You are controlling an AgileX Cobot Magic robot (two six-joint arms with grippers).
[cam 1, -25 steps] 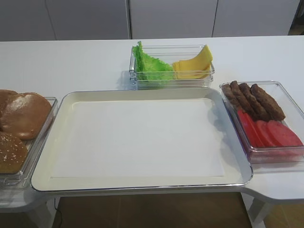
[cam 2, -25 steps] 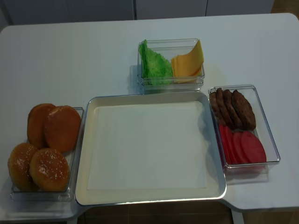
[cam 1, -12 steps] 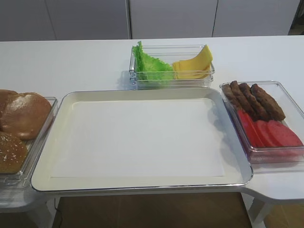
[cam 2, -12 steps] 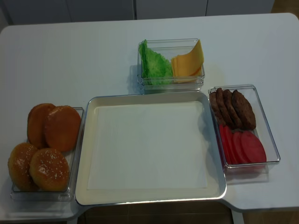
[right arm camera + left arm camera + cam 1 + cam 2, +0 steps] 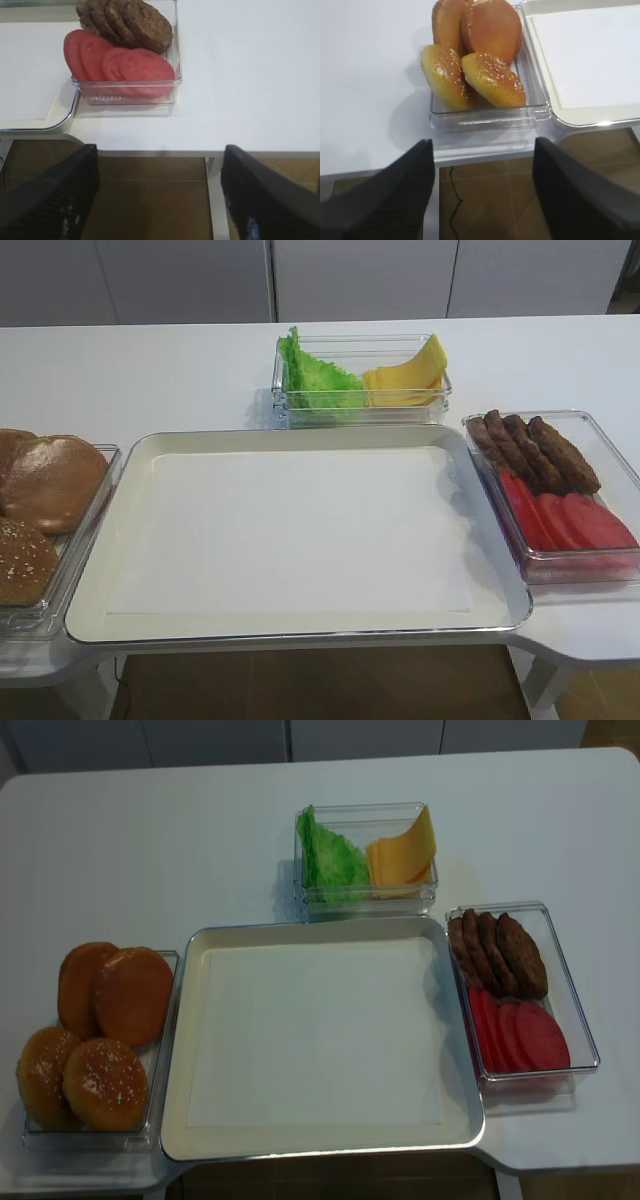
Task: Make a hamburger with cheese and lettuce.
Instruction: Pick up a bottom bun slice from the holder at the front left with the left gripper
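The lettuce (image 5: 315,375) is a frilly green bunch in the left half of a clear box at the back centre, also in the realsense view (image 5: 330,855). The cheese (image 5: 410,375) is a yellow-orange stack leaning in the right half of that box. No flat bun half with a cream cut face shows in any view. My left gripper (image 5: 484,150) is open and empty, off the table's front edge just before the bun box (image 5: 535,107). My right gripper (image 5: 160,150) is open and empty, off the front edge before the tomato box. Neither gripper shows in the high views.
A large metal tray (image 5: 300,530) lined with white paper fills the middle. The clear box at left holds two smooth brown buns (image 5: 130,990) and two sesame buns (image 5: 100,1080). The clear box at right holds dark patties (image 5: 535,445) and red tomato slices (image 5: 565,520).
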